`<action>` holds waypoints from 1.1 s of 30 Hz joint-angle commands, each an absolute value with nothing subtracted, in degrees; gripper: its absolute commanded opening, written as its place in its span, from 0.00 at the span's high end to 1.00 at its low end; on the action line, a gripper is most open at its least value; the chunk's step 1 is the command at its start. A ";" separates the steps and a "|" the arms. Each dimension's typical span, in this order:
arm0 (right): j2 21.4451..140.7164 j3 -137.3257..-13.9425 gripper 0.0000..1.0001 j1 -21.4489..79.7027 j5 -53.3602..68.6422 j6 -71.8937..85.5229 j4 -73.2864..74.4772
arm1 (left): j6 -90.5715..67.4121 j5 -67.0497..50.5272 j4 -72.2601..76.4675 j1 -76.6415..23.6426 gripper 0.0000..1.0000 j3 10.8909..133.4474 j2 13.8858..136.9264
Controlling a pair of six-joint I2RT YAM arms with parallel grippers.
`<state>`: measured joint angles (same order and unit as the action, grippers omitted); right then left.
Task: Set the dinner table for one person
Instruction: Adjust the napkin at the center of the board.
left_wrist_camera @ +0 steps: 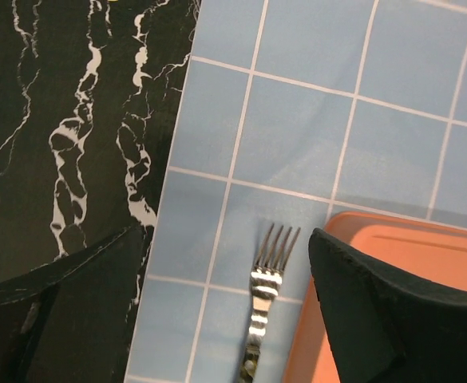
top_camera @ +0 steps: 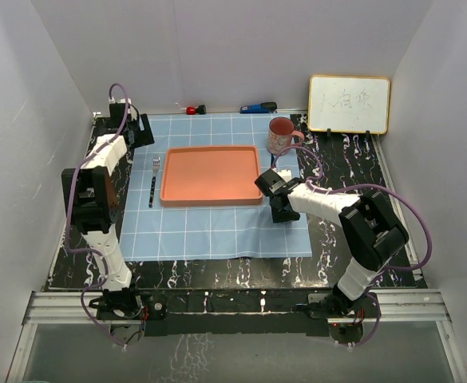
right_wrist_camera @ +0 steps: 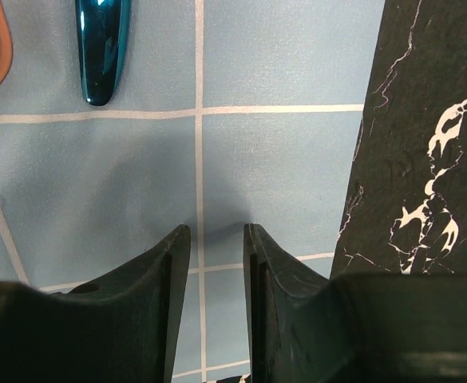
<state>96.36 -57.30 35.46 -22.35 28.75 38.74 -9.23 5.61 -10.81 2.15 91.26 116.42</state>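
Top view: a black, white-veined desk (top_camera: 353,167) fills the floor of a pale-walled booth, with a metal rail along its near edge. A blue gridded cloth (top_camera: 217,231) covers its middle. On the cloth lie an orange tray (top_camera: 209,175), a fork (top_camera: 152,183) just left of it, and a mug (top_camera: 281,134) near the tray's far right corner. A whiteboard (top_camera: 349,104) leans at the back right.

Left wrist view: the left claw (left_wrist_camera: 223,233) stands wide and empty above the fork's tines.

Right wrist view: the right claw (right_wrist_camera: 217,239) is narrow, with nothing between its fingers, low over the cloth. A teal handle (right_wrist_camera: 101,48) lies ahead, beside the tray's corner. It should probably rise straight up (the cloth looks thin, easily dragged).
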 commanded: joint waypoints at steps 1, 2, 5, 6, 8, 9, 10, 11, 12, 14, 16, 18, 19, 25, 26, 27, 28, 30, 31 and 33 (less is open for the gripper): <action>94.94 -57.64 0.69 34.48 -26.45 30.23 39.93 | -10.79 5.90 -13.56 2.55 0.13 88.79 107.88; 94.81 -57.31 0.69 34.16 -27.05 30.38 40.17 | -10.88 5.87 -13.46 2.57 0.11 87.82 106.86; 95.18 -56.33 0.69 32.59 -28.07 30.79 41.12 | -10.94 6.94 -13.66 2.59 0.05 85.30 104.26; 95.21 -56.05 0.69 32.19 -27.92 30.89 41.09 | -10.90 7.34 -13.58 2.55 0.04 84.47 103.38; 95.26 -55.85 0.69 31.91 -27.69 30.94 40.98 | -10.94 8.00 -13.33 2.56 0.03 82.74 102.10; 95.38 -55.87 0.69 31.82 -27.85 30.93 40.95 | -10.90 8.36 -13.32 2.62 0.03 82.18 101.60; 95.46 -55.93 0.69 31.71 -28.12 30.94 40.96 | -10.91 8.71 -13.46 2.59 0.03 81.84 101.28; 95.58 -55.98 0.69 31.64 -28.37 30.86 40.96 | -10.90 8.97 -13.67 2.55 0.03 81.56 101.13; 95.74 -56.15 0.69 31.57 -28.51 30.77 40.96 | -10.94 8.97 -13.83 2.59 0.03 81.30 100.87; 95.95 -56.58 0.68 31.45 -28.74 30.61 41.00 | -11.26 8.53 -13.90 2.56 0.03 80.81 100.58; 95.88 -57.01 0.64 31.45 -29.09 30.59 40.94 | -11.55 8.04 -13.64 2.57 0.02 80.16 100.25; 95.29 -57.47 0.56 31.46 -29.72 30.59 40.94 | -11.91 7.86 -13.54 2.55 0.02 79.50 99.89; 94.89 -57.67 0.55 31.45 -30.24 30.59 40.95 | -11.99 7.73 -13.46 2.55 0.02 79.24 99.66; 92.89 -59.79 0.49 31.19 -33.58 30.32 42.20 | -12.49 8.03 -14.38 2.59 0.01 78.43 98.23; 92.31 -60.43 0.49 31.16 -33.77 30.32 42.60 | -12.70 8.23 -14.41 2.60 0.01 78.20 97.59; 91.72 -61.13 0.49 31.20 -33.90 30.25 42.96 | -12.80 8.38 -14.29 2.59 0.01 77.96 96.89; 90.98 -62.10 0.48 31.15 -34.04 30.16 43.39 | -12.84 8.55 -14.18 2.55 0.01 77.82 96.13; 89.20 -64.10 0.48 31.20 -34.14 29.71 43.84 | -12.98 9.46 -13.99 2.56 0.01 77.62 94.72; 88.18 -65.22 0.48 31.16 -34.19 29.26 43.81 | -13.05 9.63 -13.98 2.56 0.01 77.61 94.08; 86.32 -67.40 0.48 31.20 -34.47 27.17 43.27 | -13.28 9.54 -14.05 2.55 0.01 77.59 92.94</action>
